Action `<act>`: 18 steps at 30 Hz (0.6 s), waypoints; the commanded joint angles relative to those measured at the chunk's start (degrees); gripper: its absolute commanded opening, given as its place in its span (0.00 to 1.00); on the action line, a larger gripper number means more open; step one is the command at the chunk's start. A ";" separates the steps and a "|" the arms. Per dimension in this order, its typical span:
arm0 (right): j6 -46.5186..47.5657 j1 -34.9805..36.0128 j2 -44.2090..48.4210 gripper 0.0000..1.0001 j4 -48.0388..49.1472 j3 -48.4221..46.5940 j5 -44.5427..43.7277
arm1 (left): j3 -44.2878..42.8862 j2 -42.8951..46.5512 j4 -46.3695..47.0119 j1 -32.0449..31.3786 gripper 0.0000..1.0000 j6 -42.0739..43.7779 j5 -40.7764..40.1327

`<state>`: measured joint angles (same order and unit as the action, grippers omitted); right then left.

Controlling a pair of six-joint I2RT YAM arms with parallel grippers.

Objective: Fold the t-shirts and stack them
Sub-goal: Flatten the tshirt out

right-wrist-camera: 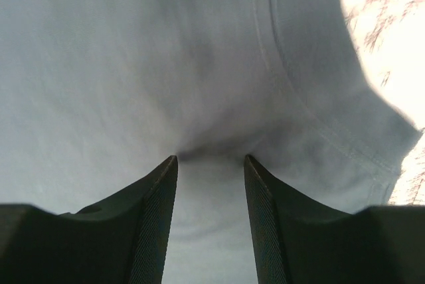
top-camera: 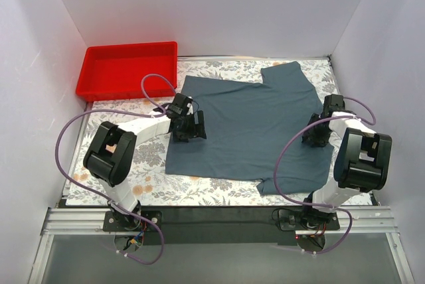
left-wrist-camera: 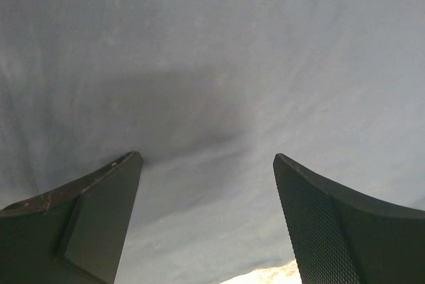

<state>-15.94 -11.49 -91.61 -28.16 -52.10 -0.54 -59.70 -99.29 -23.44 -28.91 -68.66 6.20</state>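
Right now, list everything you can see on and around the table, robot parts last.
t-shirt: one, slate blue-grey, spread flat mid-table, sleeves at the right.
bin: one, red, far left corner, nothing visible inside.
table: one, floral top, under everything.
walls: three, white, around the table.
cables: purple, looped beside each arm.
arms: two, black and white, based at the near edge.
left fingers: two, dark, wide apart over the t-shirt's left edge.
right fingers: two, dark, narrower gap, tips at the t-shirt's right side.
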 commanded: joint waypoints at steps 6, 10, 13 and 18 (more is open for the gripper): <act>0.65 -0.03 -8.31 0.44 4.52 -8.17 -4.12 | -4.88 -6.70 1.64 0.78 0.74 -1.21 -4.70; 2.14 -0.12 -14.28 0.45 4.96 -15.38 -5.00 | -9.19 -10.83 1.47 2.71 0.74 -0.42 -5.49; 3.64 -0.12 -17.01 0.45 5.05 -20.74 -4.91 | -13.93 -13.82 1.56 3.50 0.75 0.72 -5.49; 5.13 0.06 -16.15 0.45 3.38 -24.02 -4.39 | -20.53 -14.98 0.51 3.59 0.77 2.74 -4.09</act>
<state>-12.88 -11.49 -109.14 -25.39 -73.54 -3.31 -77.73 -113.99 -21.21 -25.96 -68.34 3.88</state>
